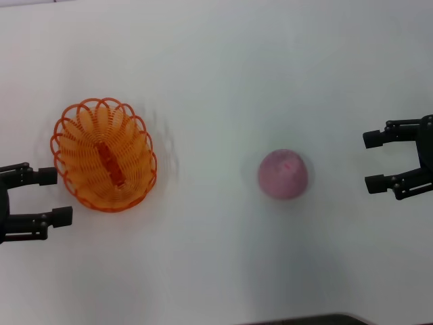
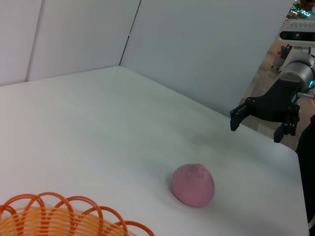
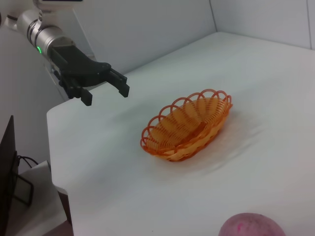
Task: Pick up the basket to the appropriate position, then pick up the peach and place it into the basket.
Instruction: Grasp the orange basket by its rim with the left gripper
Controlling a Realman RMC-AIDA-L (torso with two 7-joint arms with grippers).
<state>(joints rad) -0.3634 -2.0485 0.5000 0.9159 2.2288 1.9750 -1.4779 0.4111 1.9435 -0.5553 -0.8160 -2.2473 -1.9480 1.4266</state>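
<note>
The orange wire basket [image 1: 103, 155] stands empty on the white table at the left; it also shows in the right wrist view [image 3: 188, 125] and its rim in the left wrist view [image 2: 64, 216]. The pink peach [image 1: 283, 174] lies right of centre, also in the left wrist view [image 2: 193, 184] and at the edge of the right wrist view [image 3: 252, 225]. My left gripper [image 1: 53, 197] is open and empty, just left of the basket, apart from it. My right gripper [image 1: 373, 161] is open and empty, to the right of the peach.
The white table [image 1: 216, 74] spreads around both objects. White walls [image 2: 197, 44] stand behind it. The table's near edge shows at the bottom of the head view [image 1: 325, 318].
</note>
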